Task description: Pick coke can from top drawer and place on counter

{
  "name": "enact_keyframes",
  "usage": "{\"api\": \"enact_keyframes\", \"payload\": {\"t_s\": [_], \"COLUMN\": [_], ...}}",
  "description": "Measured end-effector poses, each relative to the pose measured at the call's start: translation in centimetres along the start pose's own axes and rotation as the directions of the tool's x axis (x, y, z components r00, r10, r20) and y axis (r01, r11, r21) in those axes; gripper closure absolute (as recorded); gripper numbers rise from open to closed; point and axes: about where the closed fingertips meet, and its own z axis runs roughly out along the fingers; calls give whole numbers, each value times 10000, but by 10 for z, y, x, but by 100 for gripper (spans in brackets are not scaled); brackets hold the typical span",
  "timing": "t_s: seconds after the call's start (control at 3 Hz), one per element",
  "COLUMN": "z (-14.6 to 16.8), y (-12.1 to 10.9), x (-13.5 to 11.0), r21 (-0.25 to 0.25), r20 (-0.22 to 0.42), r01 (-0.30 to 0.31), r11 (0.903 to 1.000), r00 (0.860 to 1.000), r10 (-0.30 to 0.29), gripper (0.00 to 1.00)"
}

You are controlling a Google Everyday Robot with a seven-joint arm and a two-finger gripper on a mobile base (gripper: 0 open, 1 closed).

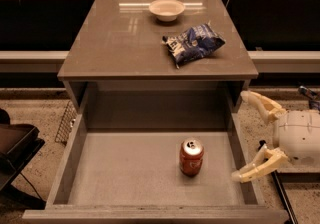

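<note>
While top drawer (125,168) holds coke can (191,157), spread claw (241,135) hangs beside.

Single elevated view, close in, facing down over the top drawer (125,168) toward the counter (125,43). The gripper (240,136) sits at frame right, fingers spread.

The gripper (240,136), just right of the top drawer's (70,162) right wall, has two cream, curved, jointed jaws. Behind the jaws sits a rounded white housing (300,137) crossed by thin dark seam lines.
</note>
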Motion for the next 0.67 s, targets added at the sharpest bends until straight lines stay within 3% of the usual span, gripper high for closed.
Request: {"api": "enact_keyframes", "payload": {"t_s": [0.33, 0.67], "z": [8, 45], "y": [0, 5], "x": [4, 37], "r21": [-26, -227], "r20": [-57, -68], "r01": [-38, -260], "r11": [10000, 9994], "r00": [10000, 9996], "r10": [38, 258], "gripper": [0, 0]}}
